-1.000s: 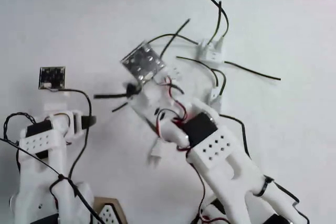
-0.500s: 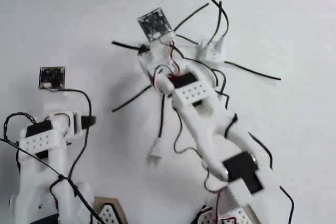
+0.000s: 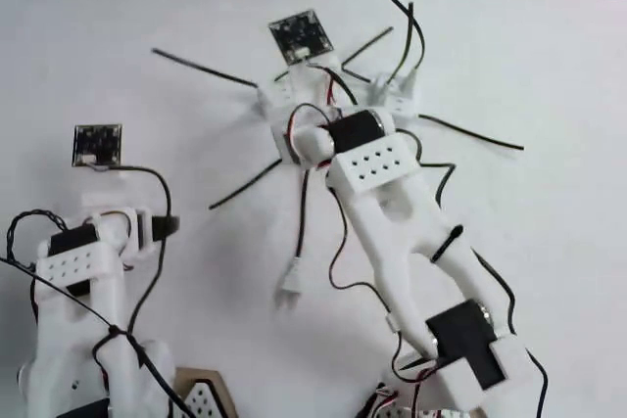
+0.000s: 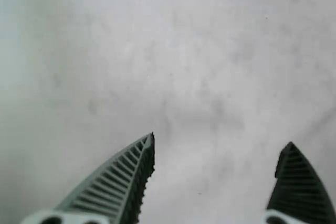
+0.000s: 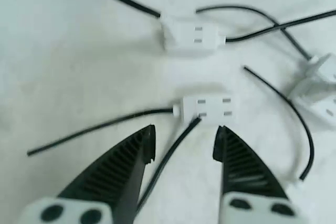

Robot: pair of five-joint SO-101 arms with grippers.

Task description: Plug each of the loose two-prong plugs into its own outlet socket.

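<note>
My right gripper (image 5: 185,134) hangs open just short of a white outlet block (image 5: 207,109) with slots on top. A black cable (image 5: 168,156) runs from that block back between the fingers. A second white outlet block (image 5: 191,38) lies a little beyond, and a third (image 5: 320,85) lies off to one side. In the high view the right arm (image 3: 372,159) reaches to the table's far middle, beside an outlet block (image 3: 397,100). A loose white plug (image 3: 291,286) lies at mid-table on the end of a black cable. My left gripper (image 4: 218,145) is open over bare table.
Several loose black cables (image 3: 196,68) fan out from the outlet blocks across the far half of the white table (image 3: 549,242). The left arm (image 3: 78,271) stands at the near left. Red and black arm wires (image 3: 333,252) hang beside the right arm.
The right arm has swung from mid-table out to the far outlet blocks and turned its wrist. A black cable at the far left has swept outward. The left arm has kept still.
</note>
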